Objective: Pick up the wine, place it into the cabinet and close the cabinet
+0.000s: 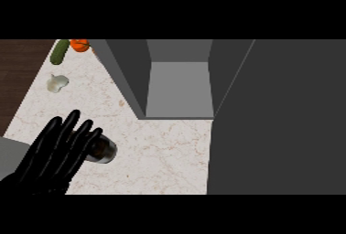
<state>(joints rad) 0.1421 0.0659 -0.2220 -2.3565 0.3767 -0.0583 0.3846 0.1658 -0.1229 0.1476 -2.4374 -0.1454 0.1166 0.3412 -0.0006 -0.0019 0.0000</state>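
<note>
Left hand (57,151) at lower left with fingers straight and slightly spread, fingertips just over the wine (102,150) on the marble counter (162,155); farther back garlic (57,83), cucumber (60,51), orange vegetable (79,45); at right, open grey cabinet (179,87).

Left hand (55,153): glossy black, long slender fingers; grey forearm showing at lower left edge.
</note>
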